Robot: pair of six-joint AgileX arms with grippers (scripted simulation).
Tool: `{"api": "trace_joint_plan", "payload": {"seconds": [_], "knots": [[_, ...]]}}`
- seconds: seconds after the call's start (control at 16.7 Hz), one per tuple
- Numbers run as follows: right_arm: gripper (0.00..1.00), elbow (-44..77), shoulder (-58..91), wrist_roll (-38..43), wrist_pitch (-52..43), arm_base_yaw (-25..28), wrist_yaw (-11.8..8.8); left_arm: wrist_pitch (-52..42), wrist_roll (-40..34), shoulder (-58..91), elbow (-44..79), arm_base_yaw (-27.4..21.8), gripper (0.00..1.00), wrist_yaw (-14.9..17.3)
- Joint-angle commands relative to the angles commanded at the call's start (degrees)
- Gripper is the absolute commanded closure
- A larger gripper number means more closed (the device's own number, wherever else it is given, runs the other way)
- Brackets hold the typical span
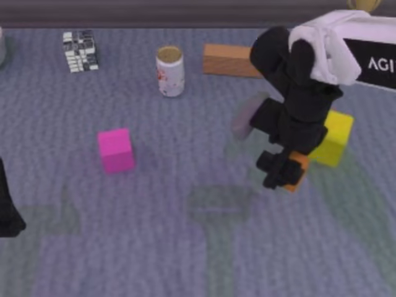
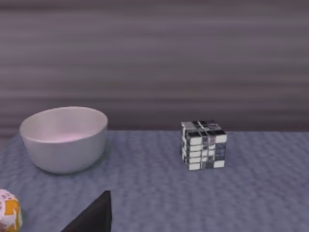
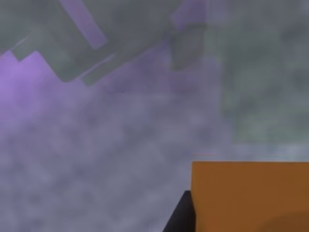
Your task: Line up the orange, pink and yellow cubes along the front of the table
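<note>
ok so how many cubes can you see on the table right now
4. The pink cube sits left of centre, the patterned cube at the back left, the yellow cube on the right, and the orange cube beside it at the right pincer.

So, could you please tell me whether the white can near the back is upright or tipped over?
Upright: the white can shows its round top from above.
</note>
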Motion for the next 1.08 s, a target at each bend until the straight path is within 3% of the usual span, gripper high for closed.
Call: {"api": "trace_joint_plan", "payload": {"seconds": [0.42,1.08], "knots": [[1.00,-0.2,-1.2,-0.8,-0.8,0.4,0.0,0.0,0.0,0.0,0.0,0.0,0.00,0.0],[1.00,-17.8,-17.7,-19.6,0.0,13.2,-0.7,0.0,0.0,0.0,0.0,0.0,0.00,0.0]]}}
